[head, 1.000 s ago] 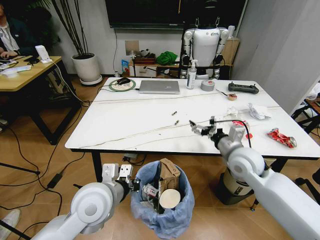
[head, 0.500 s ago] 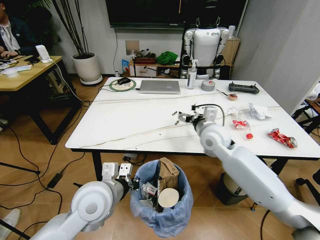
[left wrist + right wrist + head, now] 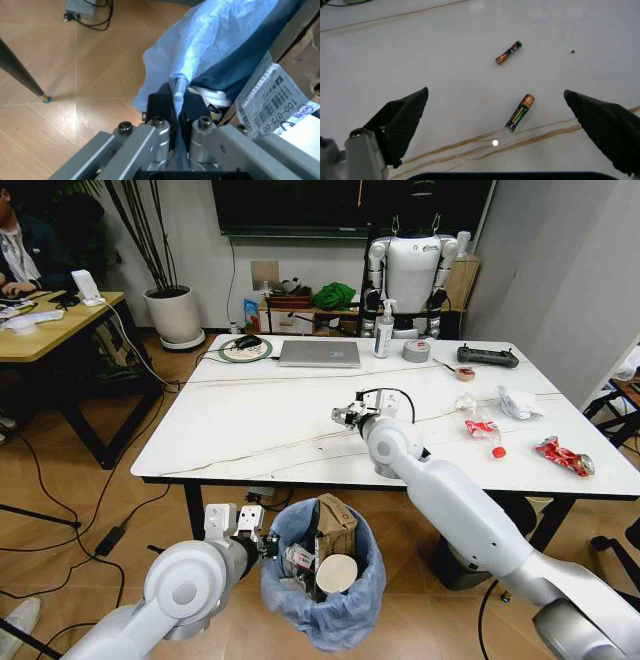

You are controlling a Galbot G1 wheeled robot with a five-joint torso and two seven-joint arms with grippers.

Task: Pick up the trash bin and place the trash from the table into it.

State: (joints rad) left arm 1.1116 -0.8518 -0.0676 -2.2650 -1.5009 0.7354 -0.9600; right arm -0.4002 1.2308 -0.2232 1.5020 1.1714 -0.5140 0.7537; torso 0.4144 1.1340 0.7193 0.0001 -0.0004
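Two batteries point(image 3: 520, 113) lie under the wide-open right claw point(image 3: 502, 112); left claw point(image 3: 176, 107) pinches the trash bin point(image 3: 210, 45) liner

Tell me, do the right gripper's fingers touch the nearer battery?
Apart. In the right wrist view the open right gripper hangs above the battery, with bare table showing around it.

Wood floor point(image 3: 60, 510), white wall point(image 3: 200, 250), wooden desk point(image 3: 50, 320) left.

Even indoor light overhead; the table point(image 3: 250, 430) top shines with soft glare toward twelve o'clock. Head view sharp; both wrist views go soft, their near metal parts blurred.
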